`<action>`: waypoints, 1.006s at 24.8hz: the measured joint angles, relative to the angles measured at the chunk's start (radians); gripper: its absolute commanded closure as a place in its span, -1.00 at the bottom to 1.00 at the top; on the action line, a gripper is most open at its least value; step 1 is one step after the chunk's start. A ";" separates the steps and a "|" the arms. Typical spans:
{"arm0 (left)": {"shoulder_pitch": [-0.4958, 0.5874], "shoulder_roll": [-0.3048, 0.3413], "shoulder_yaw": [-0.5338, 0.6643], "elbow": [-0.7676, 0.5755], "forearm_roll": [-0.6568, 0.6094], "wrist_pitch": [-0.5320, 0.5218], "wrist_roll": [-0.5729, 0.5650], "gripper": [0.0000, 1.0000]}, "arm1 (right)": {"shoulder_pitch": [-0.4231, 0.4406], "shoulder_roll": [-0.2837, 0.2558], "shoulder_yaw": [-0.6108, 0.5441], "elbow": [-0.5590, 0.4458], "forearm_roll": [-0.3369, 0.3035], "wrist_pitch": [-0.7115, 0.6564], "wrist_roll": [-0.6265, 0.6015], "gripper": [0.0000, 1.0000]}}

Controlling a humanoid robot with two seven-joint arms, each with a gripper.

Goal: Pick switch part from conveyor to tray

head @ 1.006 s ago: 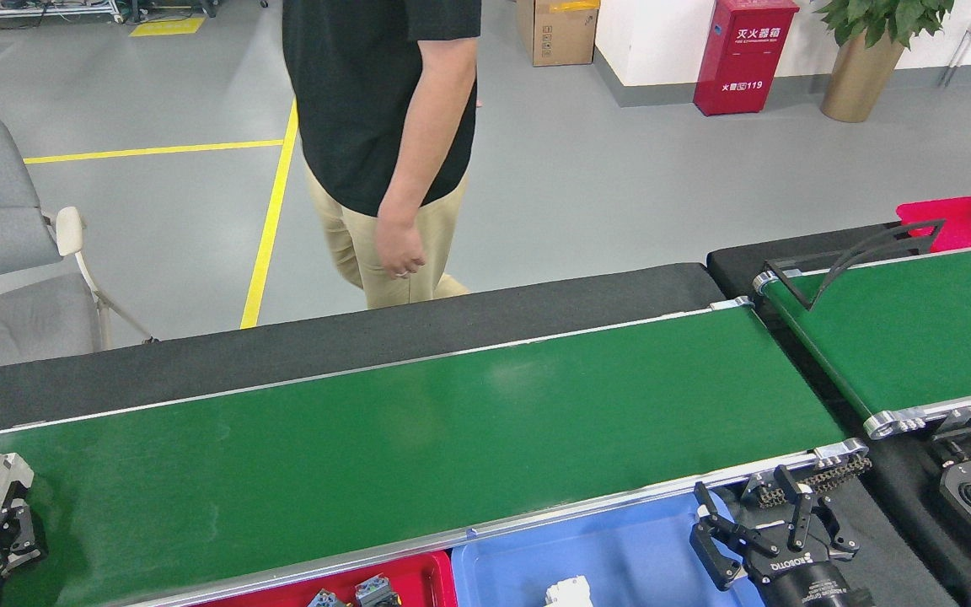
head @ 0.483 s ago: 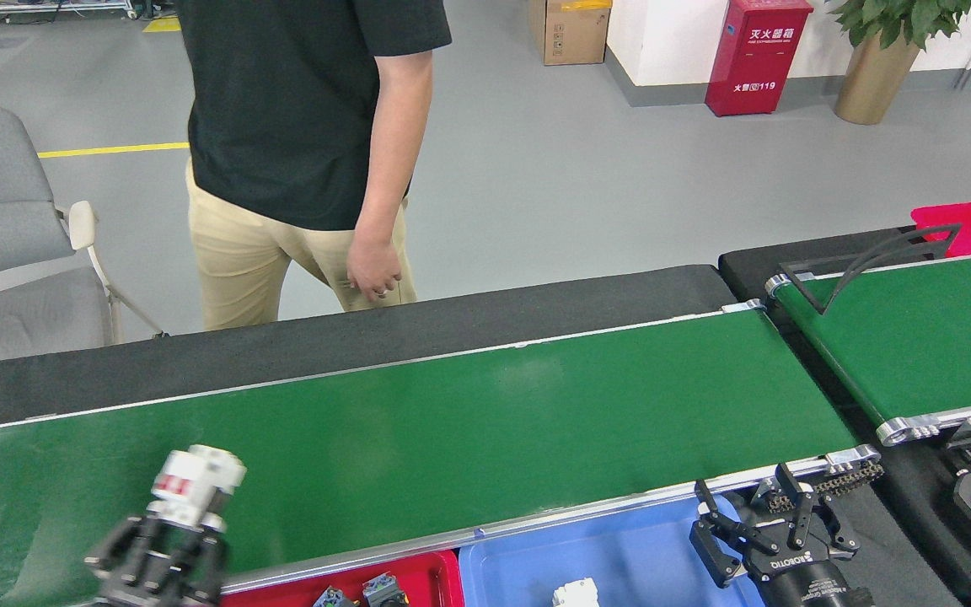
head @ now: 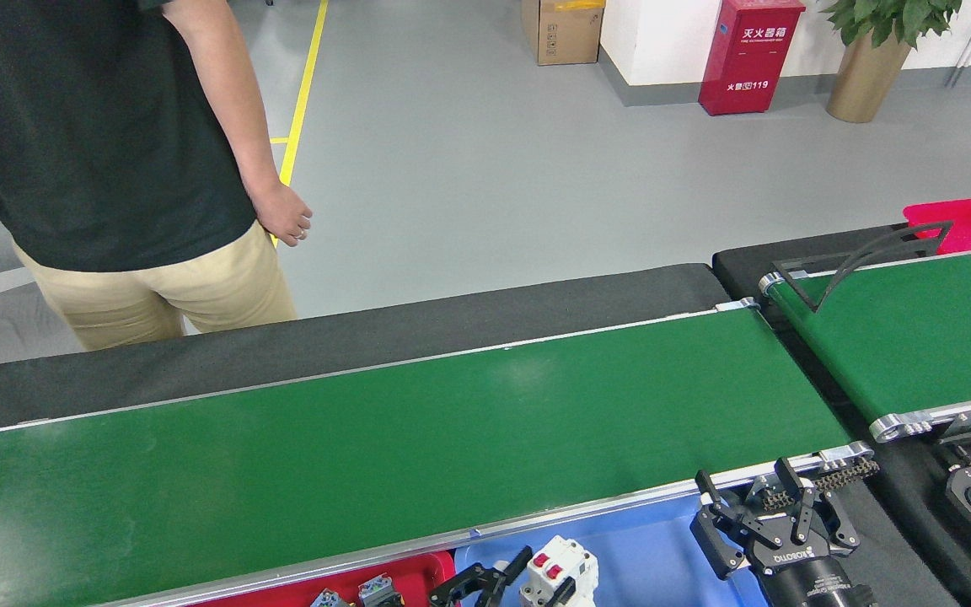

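The white switch part (head: 560,572) with red toggles now sits over the blue tray (head: 646,548) at the near edge, no longer above the conveyor (head: 418,447). The left gripper (head: 485,583) is just left of it, dark fingers spread; whether it still touches the part I cannot tell. Half a second ago it carried the part over the belt's near left, so the transfer looks almost finished, release pending or just done. The right gripper (head: 768,527) stays spread and empty at the tray's right. Beyond, the person (head: 106,169) has walked left.
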 measured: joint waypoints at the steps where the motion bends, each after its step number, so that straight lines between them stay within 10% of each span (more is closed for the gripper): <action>1: 0.002 -0.001 0.008 0.000 0.000 0.014 -0.002 -1.00 | 0.000 0.000 0.000 0.000 0.000 0.000 0.000 -0.98; 14: 0.276 0.041 0.965 -0.018 0.019 -0.125 0.325 -1.00 | 0.012 0.000 0.002 0.000 0.002 -0.003 0.000 -0.98; 25: 0.279 0.041 1.058 -0.014 0.066 -0.272 0.255 -1.00 | 0.013 0.001 0.057 -0.013 0.009 0.005 -0.001 -0.98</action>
